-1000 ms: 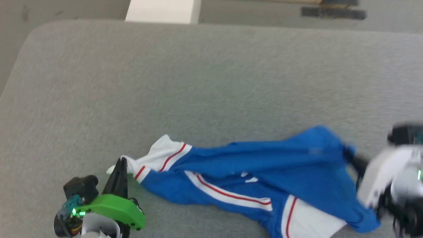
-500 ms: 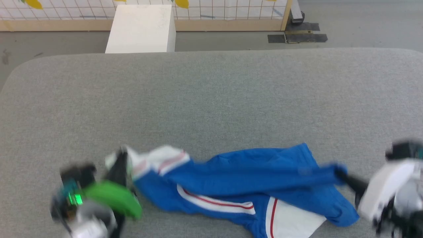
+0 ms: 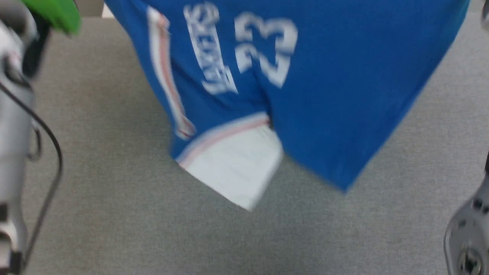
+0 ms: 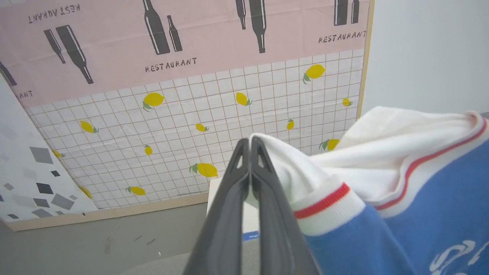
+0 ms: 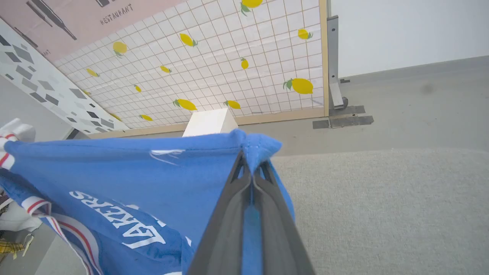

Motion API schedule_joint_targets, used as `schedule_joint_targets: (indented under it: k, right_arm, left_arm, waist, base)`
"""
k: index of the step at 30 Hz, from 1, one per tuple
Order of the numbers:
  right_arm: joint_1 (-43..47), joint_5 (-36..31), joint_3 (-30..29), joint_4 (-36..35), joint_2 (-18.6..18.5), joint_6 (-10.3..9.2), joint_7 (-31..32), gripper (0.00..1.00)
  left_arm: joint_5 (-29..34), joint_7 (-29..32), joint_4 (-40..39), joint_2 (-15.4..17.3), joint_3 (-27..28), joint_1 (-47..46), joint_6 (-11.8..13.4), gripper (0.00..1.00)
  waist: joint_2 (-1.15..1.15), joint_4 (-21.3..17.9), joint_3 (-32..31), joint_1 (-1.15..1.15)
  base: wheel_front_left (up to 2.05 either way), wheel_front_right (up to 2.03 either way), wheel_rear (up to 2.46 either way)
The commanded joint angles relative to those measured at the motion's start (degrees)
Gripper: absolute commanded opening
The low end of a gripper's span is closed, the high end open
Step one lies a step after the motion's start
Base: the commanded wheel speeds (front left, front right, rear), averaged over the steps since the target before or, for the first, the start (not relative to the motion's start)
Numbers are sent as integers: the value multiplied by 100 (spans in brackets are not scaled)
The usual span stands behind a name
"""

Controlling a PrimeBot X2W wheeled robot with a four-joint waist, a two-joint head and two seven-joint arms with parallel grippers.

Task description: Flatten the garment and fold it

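Nearest in the head view, the pale left forearm [image 3: 13, 114], with a black cable along it, rises up the left edge toward a green cover [image 3: 57, 13]. A grey part of the right arm [image 3: 468, 236] sits at the lower right corner. Between them the garment [image 3: 324, 76] hangs in the air over the grey bench [image 3: 114, 229]. It is blurred, its blue side with the white "LAKERS" and "23" print faces the camera, and a white sleeve [image 3: 233, 168] dangles lowest. How it is held comes from the wrist views. The left gripper [image 4: 250, 143] has its fingers pressed together on a fold of white sleeve cloth beside the red-striped cuff. The right gripper [image 5: 252, 162] is closed tight on a blue hemmed corner, with the cloth stretching leftward from it. The right wrist view also gives the bench's far edge, then the grey floor [image 5: 401, 107] beyond it and a white box [image 5: 208, 122] standing there. Farthest is the lemon-print grid panel [image 5: 229, 57]. The left wrist view adds a pink "RESTAURANT" poster [image 4: 114, 38] with bottle silhouettes adjoining that panel.
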Motion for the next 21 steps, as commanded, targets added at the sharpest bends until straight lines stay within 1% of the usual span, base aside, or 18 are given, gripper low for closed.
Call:
schedule_joint_targets:
  k: [1,3,6,10,14,17,21]
  right_arm:
    - [-418,-200,-106,158,26,-9,-174,0]
    - [-1069,-465,-208,424,72,-9,-436,0]
    - [-1981,-810,-328,850,106,-9,-987,0]
    - [-2785,-863,-292,1367,113,-9,-1677,0]
    - [-3228,-785,-176,1745,114,-9,-2192,0]
    - [-3341,-784,-135,1918,115,-9,-2453,0]
    - [-3162,-729,-77,2155,115,-9,-2575,0]
  left_arm:
    - [144,44,176,69,-9,-458,16,0]
    - [325,103,426,113,-44,-1137,66,0]
    - [605,26,761,165,-56,-2045,226,0]
    - [884,-294,1045,163,-40,-2976,463,0]
    - [1035,-755,1250,110,-34,-3535,607,0]
    - [1020,-1028,1415,35,-23,-3714,620,0]
    - [925,-1302,1650,-27,-68,-3518,486,0]
  waist:
    - [0,-82,625,0]
    - [0,-132,835,0]
    - [0,-181,1065,0]
    - [0,-198,1243,0]
    - [0,-181,1338,0]
    - [0,-131,1389,0]
    - [0,-36,1396,0]
  base:
    - [0,0,0]
    - [0,0,0]
    - [0,0,0]
    - [0,0,0]
    - [0,0,0]
    - [0,0,0]
    - [0,0,0]
